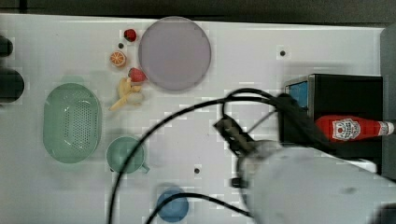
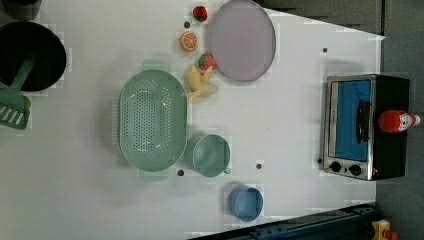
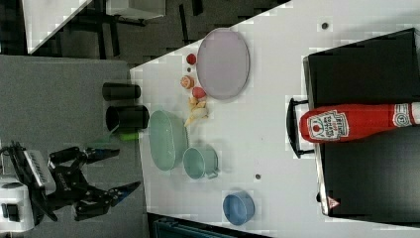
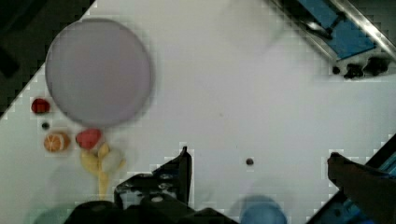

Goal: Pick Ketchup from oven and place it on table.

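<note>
Ketchup [image 3: 356, 122]: red squeeze bottle, white shield label, white cap, lying on its side on the flat top of the oven [image 2: 385, 155], cap pointing toward the top view's right. Oven: black box, silver front frame, blue-tinted glass door closed, dark handle, black knobs at one end of the front; stands on the counter [image 1: 261, 60] at the top view's right. Pincer [image 3: 116, 173]: two dark fingers spread wide apart, nothing between them, high above the counter and well apart from the oven; in the wrist view one finger [image 4: 180, 170] juts over bare counter. Lilac plate [image 1: 174, 52]: round, flat on the counter, near the far edge in the top view. Toy food beside the plate: two strawberries, one [image 1: 130, 35] near the edge, one [image 1: 137, 74] touching the plate's rim; an orange slice [image 1: 117, 59]; a banana [image 1: 125, 95]. Green colander [image 1: 72, 122]: oval, perforated, at the top view's left. Green cup [image 1: 125, 154] just beside the colander. Blue bowl [image 1: 172, 205] near the counter's near edge in the top view. Black pot [image 2: 30, 55] with a green spatula [image 2: 14, 107] resting in it, at the left view's left.
</note>
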